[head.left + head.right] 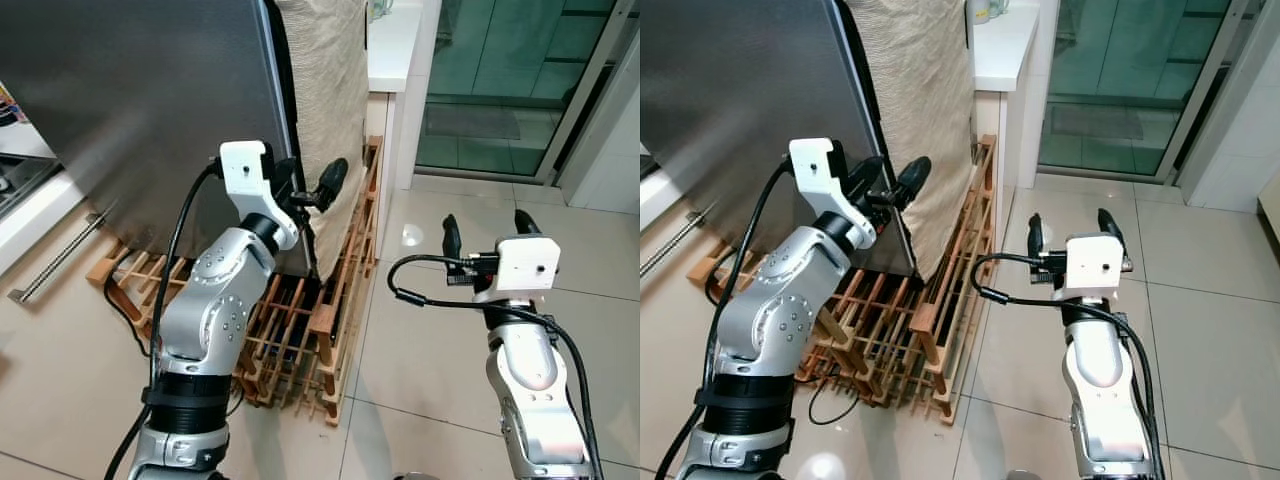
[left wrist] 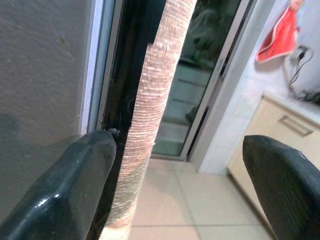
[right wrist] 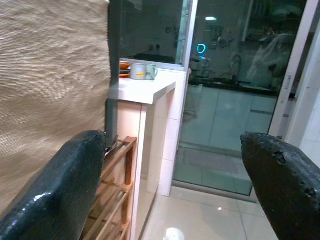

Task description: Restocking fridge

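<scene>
While the left gripper [image 1: 312, 190] is raised at the right-hand edge of the fridge door [image 1: 140, 110], its two black fingers stand wide apart and hold nothing; one finger [image 2: 75, 185] rests at the dark gap along the door's edge, and the other [image 2: 285, 185] points out over the open floor; whether the first finger actually touches the door I cannot tell. The fridge fills the far left of the scene, a tall grey metal face; just to the right of it hangs a beige woven cloth [image 1: 325, 90], draped down the fridge's side. At the foot of the fridge and the cloth lies a wooden rack [image 1: 300, 330] of slats, resting on the pale tiled floor [image 1: 430, 350]; a black cable [image 1: 830, 405] trails under it. The right gripper [image 1: 485, 232] is held up at the near right, well apart from the fridge, over bare tiles; its fingers [image 3: 55, 195] are also spread wide and empty. Beyond it stands a white counter [image 3: 145, 92] carrying a mug [image 3: 142, 71], and further right a glass sliding door [image 1: 510, 80]; a red cloth [image 2: 280, 35] hangs on the far wall.
</scene>
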Robot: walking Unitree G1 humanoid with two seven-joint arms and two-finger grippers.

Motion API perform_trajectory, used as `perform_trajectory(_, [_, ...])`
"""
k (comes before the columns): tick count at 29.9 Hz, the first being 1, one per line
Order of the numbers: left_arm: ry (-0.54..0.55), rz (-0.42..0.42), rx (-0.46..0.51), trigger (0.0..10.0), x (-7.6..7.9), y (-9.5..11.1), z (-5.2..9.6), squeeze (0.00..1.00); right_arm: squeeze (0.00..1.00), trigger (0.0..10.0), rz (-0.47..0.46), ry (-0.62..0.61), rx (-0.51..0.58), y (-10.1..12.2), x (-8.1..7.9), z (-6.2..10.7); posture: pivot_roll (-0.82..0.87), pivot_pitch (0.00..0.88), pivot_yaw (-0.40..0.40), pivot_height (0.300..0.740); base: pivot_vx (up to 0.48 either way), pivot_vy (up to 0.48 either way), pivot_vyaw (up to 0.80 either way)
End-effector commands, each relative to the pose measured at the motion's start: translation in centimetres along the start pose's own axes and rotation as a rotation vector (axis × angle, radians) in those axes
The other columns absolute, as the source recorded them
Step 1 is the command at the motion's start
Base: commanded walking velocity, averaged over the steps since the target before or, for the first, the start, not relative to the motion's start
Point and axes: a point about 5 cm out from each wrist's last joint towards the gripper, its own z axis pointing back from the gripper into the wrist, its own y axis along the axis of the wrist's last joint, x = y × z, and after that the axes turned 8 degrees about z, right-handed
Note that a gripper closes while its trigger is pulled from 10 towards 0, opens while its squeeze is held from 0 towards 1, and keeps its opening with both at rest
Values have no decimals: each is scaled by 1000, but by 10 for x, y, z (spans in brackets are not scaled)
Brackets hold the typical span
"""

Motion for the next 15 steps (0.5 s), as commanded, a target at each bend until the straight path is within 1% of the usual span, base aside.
perform_trajectory(1, [50, -50, -21, 10000, -5, -2, -10, 0, 0, 10000, 2, 8, -14, -2, -2, -1, -160, 0, 112, 740, 0, 0, 0])
perform_trajectory(2, [50, -50, -21, 10000, -5, -2, -10, 0, 0, 10000, 2, 8, -14, -2, -2, -1, -160, 0, 112, 740, 0, 0, 0])
perform_trajectory(3, [85, -53, -27, 10000, -8, -3, -16, 0, 0, 10000, 3, 9, -13, -2, -2, -1, -160, 0, 112, 740, 0, 0, 0])
perform_trajectory(4, [103, -55, -29, 10000, -10, -2, -17, 0, 0, 10000, 5, 8, -12, -2, -2, -1, -165, 0, 116, 740, 0, 0, 0])
perform_trajectory(8, [123, -39, -33, 10000, -11, -3, -20, 0, 0, 10000, 8, -1, -13, -2, 0, -1, -169, 0, 117, 740, 0, 0, 0])
perform_trajectory(9, [113, -22, -32, 10000, -8, -3, -22, 0, 0, 10000, 8, -4, -14, -2, 1, -1, -173, 0, 117, 740, 0, 0, 0])
perform_trajectory(10, [81, -2, -27, 10000, -1, -3, -26, 0, 0, 10000, 9, -8, -14, -2, 1, -1, -176, 0, 117, 740, 0, 0, 0])
perform_trajectory(11, [81, -2, -27, 10000, -1, -3, -26, 0, 0, 10000, 9, -8, -14, -2, 1, -1, -176, 0, 117, 740, 0, 0, 0])
perform_trajectory(14, [-9, 15, -17, 10000, 14, -1, -34, 0, 0, 10000, 10, -9, -14, -2, 2, -1, -179, 0, 113, 740, 0, 0, 0])
perform_trajectory(15, [-9, 15, -17, 10000, 14, -1, -34, 0, 0, 10000, 10, -9, -14, -2, 2, -1, -179, 0, 113, 740, 0, 0, 0])
